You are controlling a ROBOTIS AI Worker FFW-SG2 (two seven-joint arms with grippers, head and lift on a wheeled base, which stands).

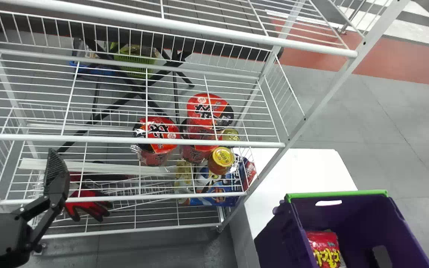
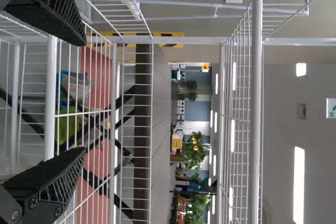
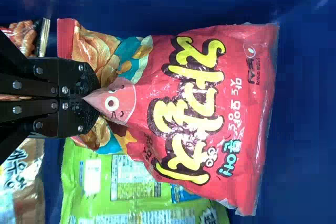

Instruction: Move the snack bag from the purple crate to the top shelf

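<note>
Right claw [image 3: 86,98] is pinching a fold near the bag's [image 3: 210,103] end, fingers pressed together, probably to spare the snacks. Bag's spreading out ahead of it inside the crate [image 1: 337,194] (left claw [image 2: 83,95] is idling empty, wide open, by the rack [image 1: 69,139]).

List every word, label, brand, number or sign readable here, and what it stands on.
"자갈치": large yellow letters, red plastic snack bag in the purple plastic crate.
Smaller print on that bag and the green packet beside it: too small.
Lettering on the red-and-black round packs, yellow jar lid, blue packet and brown bag: too blurred.
Small green-and-white wall sign: too small.
</note>
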